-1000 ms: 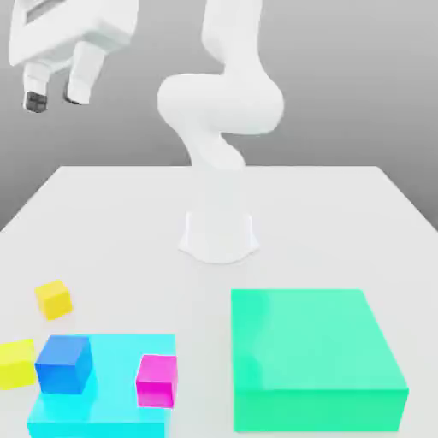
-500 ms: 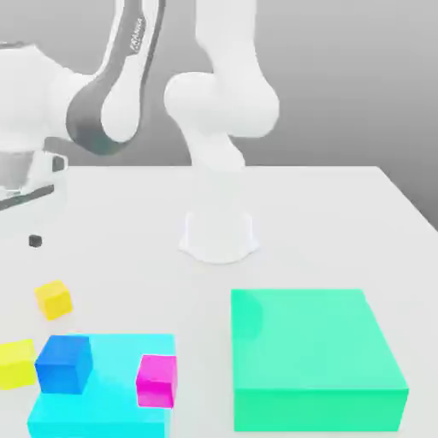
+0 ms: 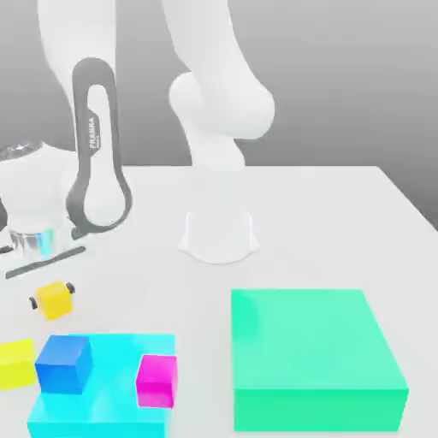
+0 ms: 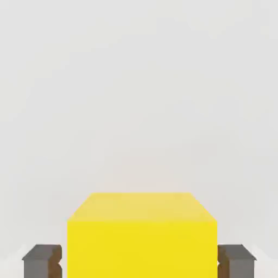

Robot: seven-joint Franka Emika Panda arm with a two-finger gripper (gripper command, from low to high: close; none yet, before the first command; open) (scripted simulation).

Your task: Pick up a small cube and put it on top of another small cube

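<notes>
I have the gripper [image 3: 52, 298] down at the table [image 3: 325, 222] on the exterior view's left, its fingers [image 4: 42, 260] spread open and straddling the yellow cube [image 3: 54, 299] — one pad on each side, small gaps showing in the hand view, nothing clamped yet. The cube [image 4: 142, 233] sits flat on the table, near the cyan block [image 3: 115, 376] that carries the blue cube [image 3: 63, 364] and the magenta cube [image 3: 157, 380]. To do this well I'd hold height, keep the cube centred between the pads, then close slowly so both pads meet its faces squarely — an uneven close could skew it.
</notes>
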